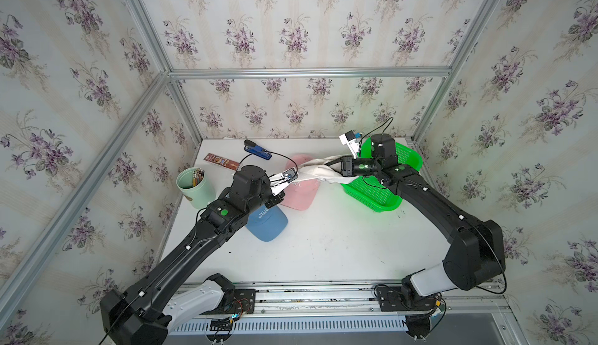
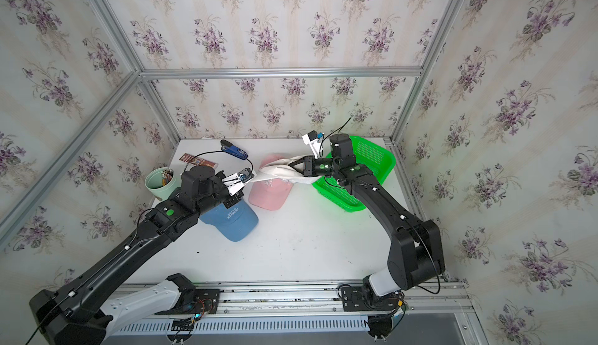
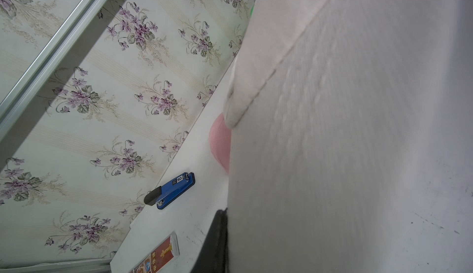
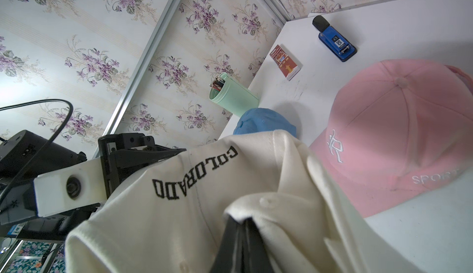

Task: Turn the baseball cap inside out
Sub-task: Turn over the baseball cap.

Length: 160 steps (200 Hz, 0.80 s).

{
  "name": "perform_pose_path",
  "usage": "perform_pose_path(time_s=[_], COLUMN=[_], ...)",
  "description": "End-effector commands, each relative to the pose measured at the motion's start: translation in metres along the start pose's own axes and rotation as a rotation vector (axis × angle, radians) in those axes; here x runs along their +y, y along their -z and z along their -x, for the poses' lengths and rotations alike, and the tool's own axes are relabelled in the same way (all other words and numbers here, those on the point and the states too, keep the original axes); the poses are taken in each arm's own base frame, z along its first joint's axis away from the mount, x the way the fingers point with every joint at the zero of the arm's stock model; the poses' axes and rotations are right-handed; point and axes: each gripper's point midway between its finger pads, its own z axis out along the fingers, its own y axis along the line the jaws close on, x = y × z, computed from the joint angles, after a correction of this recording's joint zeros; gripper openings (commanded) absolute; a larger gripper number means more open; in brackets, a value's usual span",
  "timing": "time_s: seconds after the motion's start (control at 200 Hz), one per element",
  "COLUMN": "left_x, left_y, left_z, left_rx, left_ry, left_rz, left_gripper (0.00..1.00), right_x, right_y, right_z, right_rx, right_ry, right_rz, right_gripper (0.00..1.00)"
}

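Note:
The cream baseball cap (image 1: pixel 315 168) (image 2: pixel 275 170), lettered COLORADO, hangs stretched above the table between both arms. My right gripper (image 1: pixel 328 164) (image 2: pixel 290 164) (image 4: pixel 242 220) is shut on a fold of its crown, beside the top button. My left gripper (image 1: pixel 299 177) (image 2: pixel 259 177) is shut on the cap's opposite edge. In the left wrist view the cap's cloth (image 3: pixel 332 131) fills most of the frame. One dark finger (image 3: pixel 217 233) shows against it and the other is hidden. The cap's front panel (image 4: pixel 179 195) drapes over the left gripper's fingers.
A pink cap (image 1: pixel 299 194) (image 4: pixel 384 131) lies under the stretched cap. A blue cap (image 1: pixel 268 223) sits under the left arm. A green basket (image 1: pixel 382 197) is below the right wrist. A mint pencil cup (image 1: pixel 194 188), a blue stapler (image 1: pixel 259 151) and a red box (image 1: pixel 221 162) stand at the back left.

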Motion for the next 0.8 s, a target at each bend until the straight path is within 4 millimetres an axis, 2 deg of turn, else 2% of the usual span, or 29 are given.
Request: perform_pose_path(time_s=[0.0,0.2,0.534,0.709,0.794], left_x=[0.004,0.011,0.005,0.01,0.009], left_y=[0.0,-0.002,-0.002,0.001,0.0], left_z=[-0.012,-0.02,-0.014,-0.014,-0.014], left_rx=[0.062,0.116,0.102,0.11,0.109], left_ry=[0.059,0.08,0.158,0.148,0.151], left_rz=[0.019,0.054,0.008,0.028,0.022], left_gripper=[0.15,0.14,0.15,0.15,0.15], right_x=[-0.004,0.002,-0.002,0.012,0.012], right_y=[0.005,0.02,0.033,0.046,0.051], right_z=[0.015,0.034,0.043,0.055,0.058], right_rx=[-0.046,-0.1,-0.131,-0.196,-0.22], right_ry=[0.057,0.065,0.067,0.077,0.068], right_rz=[-0.057,-0.079,-0.159,-0.114,-0.095], right_gripper=[0.0,0.0,0.0,0.0,0.0])
